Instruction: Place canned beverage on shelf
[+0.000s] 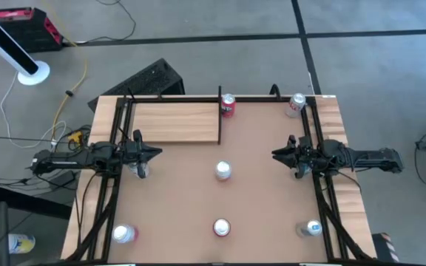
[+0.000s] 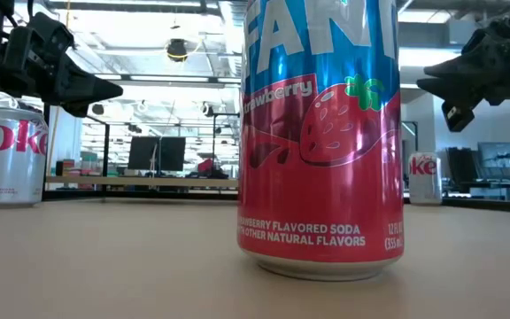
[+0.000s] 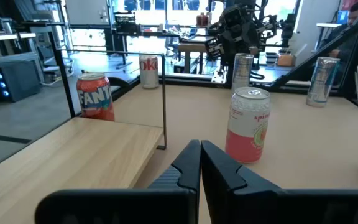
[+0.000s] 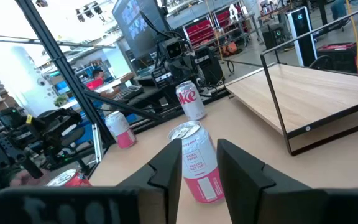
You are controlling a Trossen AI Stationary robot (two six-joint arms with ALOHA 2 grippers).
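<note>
The pale wood shelf lies at the table's far left, its thin black upright at its right end. A pink-and-white can stands upright at the table's centre and shows in both wrist views. A red Fanta can stands just right of the upright. My left gripper is shut and empty, near the shelf's front edge. My right gripper is open and empty, pointing at the centre can from the right, apart from it.
Other cans stand upright at the far right, near left, near centre and near right. A Coke can stands below my left gripper. Black frame rails run along the table's sides.
</note>
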